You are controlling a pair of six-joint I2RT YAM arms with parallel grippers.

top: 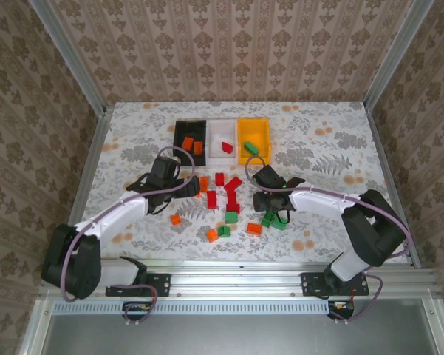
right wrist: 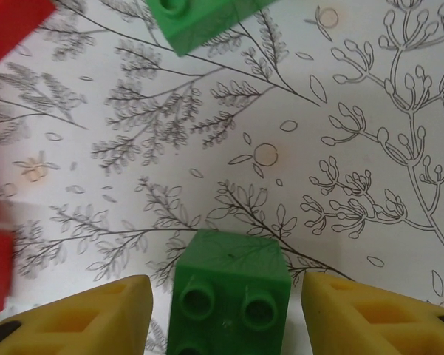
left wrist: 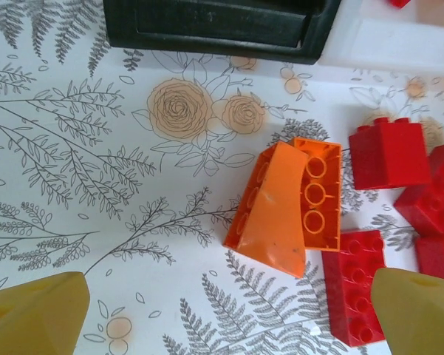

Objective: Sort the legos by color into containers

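Orange lego (left wrist: 315, 194) long axis twd black bin (left wrist: 214, 26); L pincer (left wrist: 225, 314) agape, R pincer (right wrist: 229, 319) slack round green lego (right wrist: 233, 285).

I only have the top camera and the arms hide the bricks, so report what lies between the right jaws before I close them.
Observer: A small green square plastic brick, studs facing the wrist camera, sits between the right jaws with a gap on each side.
Operator: Now report the left jaws.
Observer: The left jaws stand wide open and hold nothing. An orange rectangular plastic brick lies on its side ahead of them, hollow underside showing.
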